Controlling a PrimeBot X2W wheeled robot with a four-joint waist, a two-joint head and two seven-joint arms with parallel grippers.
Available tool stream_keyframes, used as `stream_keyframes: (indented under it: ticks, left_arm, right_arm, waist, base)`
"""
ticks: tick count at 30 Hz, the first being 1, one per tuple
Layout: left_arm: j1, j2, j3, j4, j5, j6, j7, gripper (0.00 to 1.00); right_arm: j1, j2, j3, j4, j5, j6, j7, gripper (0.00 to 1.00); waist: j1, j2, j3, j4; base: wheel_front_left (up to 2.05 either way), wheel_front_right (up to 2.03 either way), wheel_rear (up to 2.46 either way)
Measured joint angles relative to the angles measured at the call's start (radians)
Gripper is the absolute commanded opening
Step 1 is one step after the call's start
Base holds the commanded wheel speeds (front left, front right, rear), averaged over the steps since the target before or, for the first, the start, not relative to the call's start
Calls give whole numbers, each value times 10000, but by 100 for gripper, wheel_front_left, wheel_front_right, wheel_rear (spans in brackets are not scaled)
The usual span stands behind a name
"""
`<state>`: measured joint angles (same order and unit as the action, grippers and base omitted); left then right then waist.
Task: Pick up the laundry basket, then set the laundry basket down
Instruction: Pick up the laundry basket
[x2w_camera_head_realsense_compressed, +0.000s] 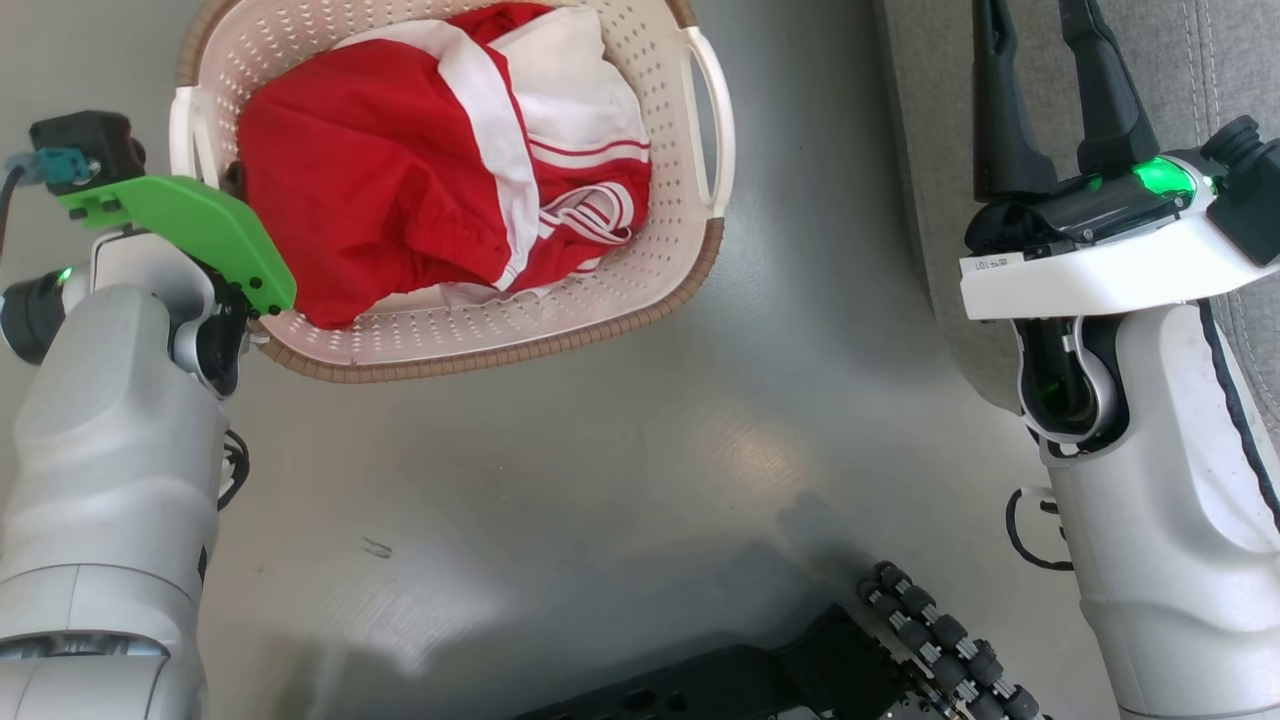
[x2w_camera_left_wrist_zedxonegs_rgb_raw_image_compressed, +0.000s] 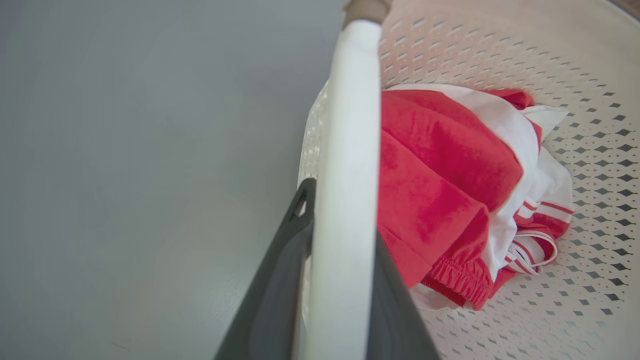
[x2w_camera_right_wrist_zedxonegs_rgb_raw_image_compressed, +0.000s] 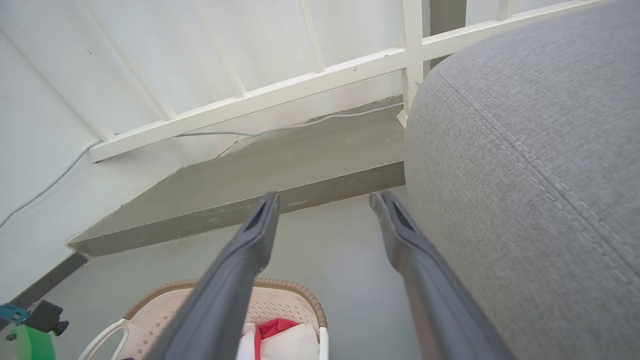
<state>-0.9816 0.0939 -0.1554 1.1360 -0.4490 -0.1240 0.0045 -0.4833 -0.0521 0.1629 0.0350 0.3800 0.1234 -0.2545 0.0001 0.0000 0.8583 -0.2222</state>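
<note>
The laundry basket (x2w_camera_head_realsense_compressed: 655, 90) is cream-white and perforated with a brown woven rim, and it sits at the top left of the head view over the grey floor. Red and white clothes (x2w_camera_head_realsense_compressed: 400, 170) fill it. My left gripper (x2w_camera_left_wrist_zedxonegs_rgb_raw_image_compressed: 340, 220) is shut on the basket's left white loop handle (x2w_camera_left_wrist_zedxonegs_rgb_raw_image_compressed: 350, 125), one dark finger on each side of the bar. In the head view that gripper is hidden under a green plate (x2w_camera_head_realsense_compressed: 190, 225). My right gripper (x2w_camera_head_realsense_compressed: 1045, 40) stands open and empty far to the right, away from the basket (x2w_camera_right_wrist_zedxonegs_rgb_raw_image_compressed: 280, 305).
A grey sofa (x2w_camera_right_wrist_zedxonegs_rgb_raw_image_compressed: 525, 150) rises close beside the right gripper (x2w_camera_right_wrist_zedxonegs_rgb_raw_image_compressed: 325, 200). Beyond are a raised grey step (x2w_camera_right_wrist_zedxonegs_rgb_raw_image_compressed: 280, 175) and a white railing (x2w_camera_right_wrist_zedxonegs_rgb_raw_image_compressed: 300, 85) with a cable along the wall. My dark base with rollers (x2w_camera_head_realsense_compressed: 940, 640) lies at the bottom.
</note>
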Motion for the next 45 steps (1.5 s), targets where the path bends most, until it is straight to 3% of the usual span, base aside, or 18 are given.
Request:
stream_keyframes:
  ticks: [20, 45]
  left_arm:
    - [620, -453, 477, 334, -949, 8, -1141, 0]
    - [909, -520, -86, 422, -1241, 10, -1730, 0]
  right_arm:
    - [6, -2, 40, 19, -6, 0, 0, 100]
    - [11, -4, 61, 29, -36, 0, 0, 100]
  waist:
    - [-1, 0, -200, 155]
    - [-1, 0, -53, 176]
  base:
    - [0, 0, 0]
    - [0, 0, 0]
